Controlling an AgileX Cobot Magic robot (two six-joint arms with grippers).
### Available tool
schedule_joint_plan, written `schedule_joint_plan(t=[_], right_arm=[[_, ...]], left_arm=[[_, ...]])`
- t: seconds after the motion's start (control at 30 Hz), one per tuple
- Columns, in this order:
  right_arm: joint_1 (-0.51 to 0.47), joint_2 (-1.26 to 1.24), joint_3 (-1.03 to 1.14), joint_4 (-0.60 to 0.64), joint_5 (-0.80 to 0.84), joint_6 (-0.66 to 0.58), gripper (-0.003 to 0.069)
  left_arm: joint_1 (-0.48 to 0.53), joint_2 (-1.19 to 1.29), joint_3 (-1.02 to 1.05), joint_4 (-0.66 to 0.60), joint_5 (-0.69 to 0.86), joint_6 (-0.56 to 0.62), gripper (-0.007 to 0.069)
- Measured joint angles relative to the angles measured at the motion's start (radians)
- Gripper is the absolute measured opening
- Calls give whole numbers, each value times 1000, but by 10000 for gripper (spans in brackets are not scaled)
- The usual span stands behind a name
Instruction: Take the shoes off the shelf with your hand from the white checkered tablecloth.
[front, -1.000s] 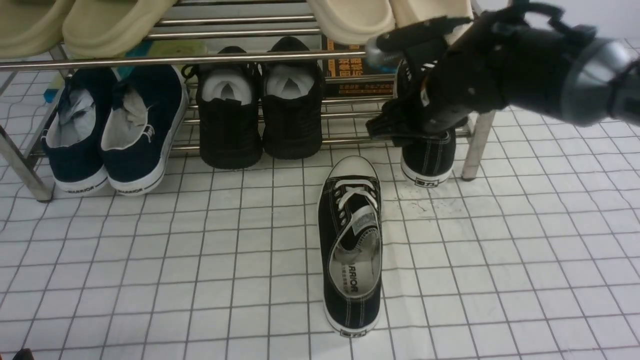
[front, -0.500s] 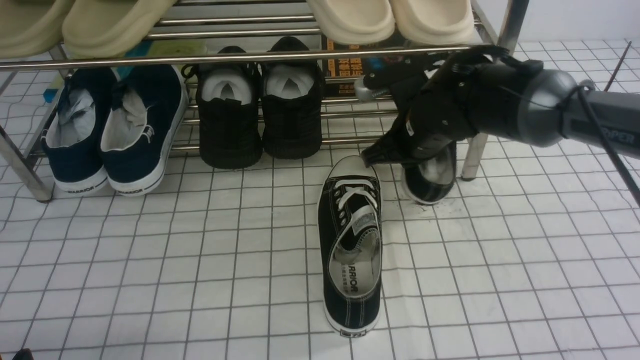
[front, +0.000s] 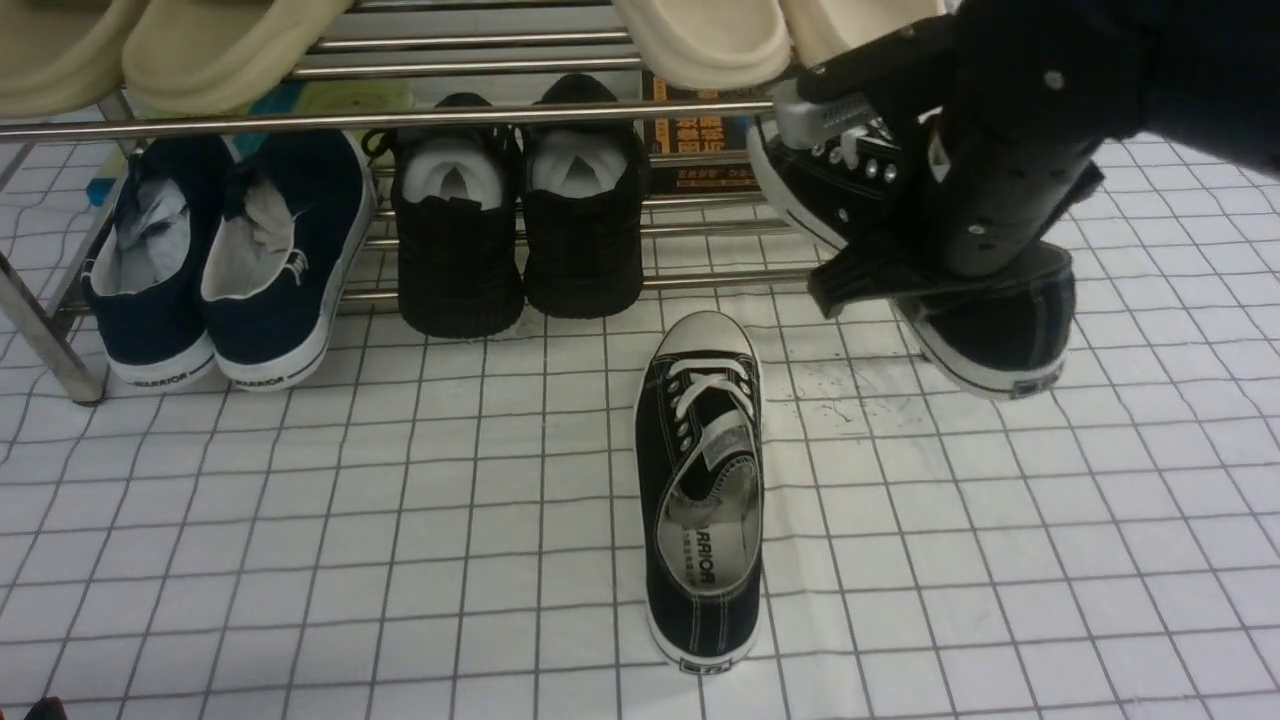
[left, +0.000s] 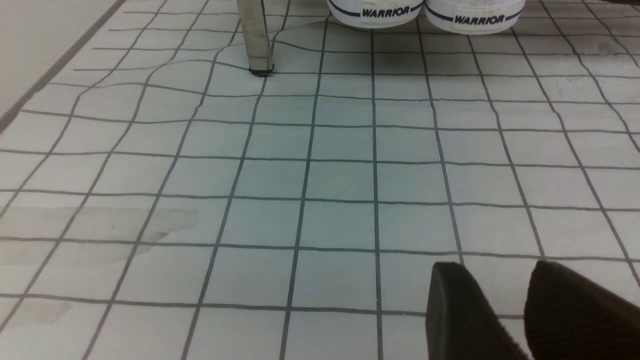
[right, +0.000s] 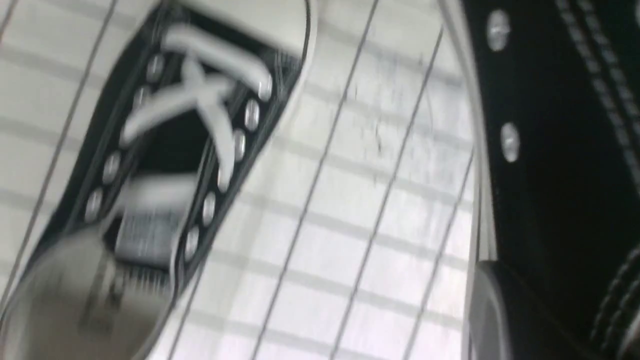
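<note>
One black canvas sneaker (front: 1000, 325) hangs in the air at the right, in front of the shelf (front: 400, 118), tilted with its heel low and near. The black hand (front: 990, 170) of the right arm is closed around it. The second sneaker (front: 700, 500) lies flat on the white checkered tablecloth (front: 300, 520) in the middle, toe toward the shelf. At the lower tier are a navy pair (front: 230, 250) on the left and a black knit pair (front: 520, 230) beside it. The left gripper (left: 495, 272) is over the cloth, its fingers a little apart and holding nothing.

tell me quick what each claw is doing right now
left claw: open, nothing in it
right claw: shut on a black sneaker
</note>
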Motion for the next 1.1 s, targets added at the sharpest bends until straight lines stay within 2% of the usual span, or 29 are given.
schedule_joint_plan(t=[0.13, 0.33, 0.43, 0.67, 0.87, 1.1], right_arm=[[0, -65, 48, 54, 77, -45, 6], [0, -174, 219, 115, 63, -52, 6], [0, -243, 363, 201, -37, -6, 6], [0, -238, 503, 339, -274, 19, 8], [0, -145, 510, 342, -449, 27, 10], [0, -44, 510, 348, -559, 67, 13]], left_arm=[[0, 0, 0, 0, 1, 0, 240], [0, 0, 0, 0, 1, 0, 240], [0, 0, 0, 0, 1, 0, 240], [0, 0, 0, 0, 1, 0, 240], [0, 0, 0, 0, 1, 0, 240], [0, 0, 0, 2, 1, 0, 240]])
